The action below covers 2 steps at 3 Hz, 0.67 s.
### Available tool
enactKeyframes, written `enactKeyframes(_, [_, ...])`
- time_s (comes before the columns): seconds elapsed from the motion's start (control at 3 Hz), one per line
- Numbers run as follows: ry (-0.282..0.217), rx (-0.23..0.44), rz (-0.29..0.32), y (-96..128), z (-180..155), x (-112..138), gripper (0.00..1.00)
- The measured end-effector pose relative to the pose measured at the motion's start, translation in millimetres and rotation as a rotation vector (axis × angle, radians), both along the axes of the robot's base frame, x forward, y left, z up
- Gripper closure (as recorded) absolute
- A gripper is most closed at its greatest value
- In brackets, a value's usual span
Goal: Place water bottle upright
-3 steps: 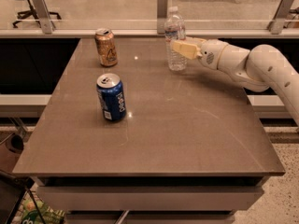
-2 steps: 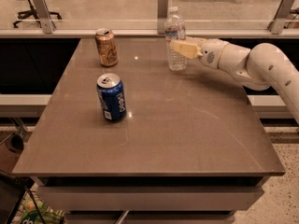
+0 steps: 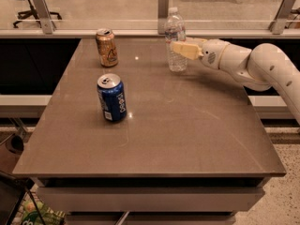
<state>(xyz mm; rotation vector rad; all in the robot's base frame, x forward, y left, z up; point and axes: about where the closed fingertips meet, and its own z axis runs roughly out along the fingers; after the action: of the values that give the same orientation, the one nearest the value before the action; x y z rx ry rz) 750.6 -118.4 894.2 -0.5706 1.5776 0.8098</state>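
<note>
A brown-grey surface stands before a low glass partition, with office chair legs on the floor beyond. The water bottle stands upright near the far edge, white cap up; what is in it cannot be told. The claw reaches in from the right on a white arm and meets the bottle at mid-height. Whether it clamps the bottle or only stands around it, I cannot tell. A gold can stands upright well left of the bottle, and a blue can upright nearer the front.
</note>
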Motion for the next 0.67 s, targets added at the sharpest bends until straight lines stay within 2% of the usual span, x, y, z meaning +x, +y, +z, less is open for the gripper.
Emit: enactKeyframes(0.67, [-0.049,0.114,-0.059,-20.0,10.6,-8.7,1.00])
